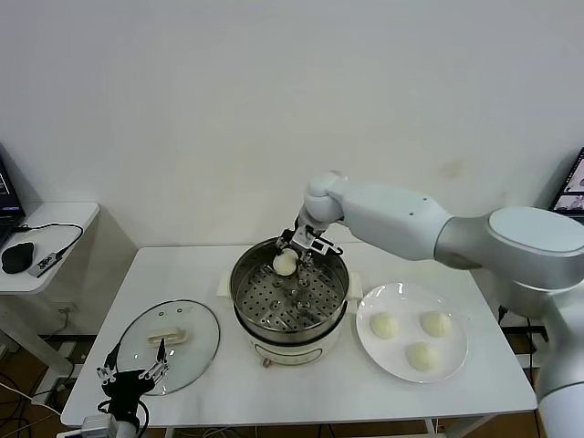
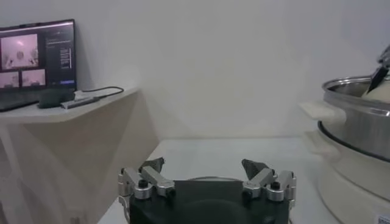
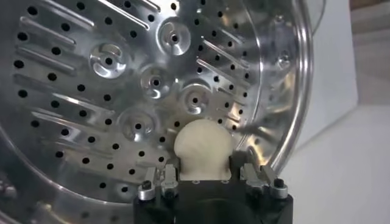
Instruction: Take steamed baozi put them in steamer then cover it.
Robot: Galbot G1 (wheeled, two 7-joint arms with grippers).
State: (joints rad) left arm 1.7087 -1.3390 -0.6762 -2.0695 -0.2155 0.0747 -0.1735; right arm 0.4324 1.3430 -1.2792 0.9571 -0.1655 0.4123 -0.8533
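My right gripper (image 1: 291,256) reaches down into the back of the steamer (image 1: 245,278) and is shut on one baozi (image 1: 285,263). In the right wrist view the baozi (image 3: 203,145) sits between the fingers (image 3: 238,163), just above the perforated tray (image 3: 122,73) near the pot wall. Three more baozi (image 1: 383,325) lie on the white plate (image 1: 406,339) to the right of the steamer. The glass lid (image 1: 196,351) lies flat at the table's front left. My left gripper (image 1: 134,372) waits open beside the lid; it also shows in its own wrist view (image 2: 204,165) with nothing between the fingers.
A low side table (image 1: 55,219) with a mouse (image 1: 16,257) and cables stands left of the white work table. The steamer's steel wall (image 2: 359,115) rises to one side of the left gripper. A wall stands close behind the table.
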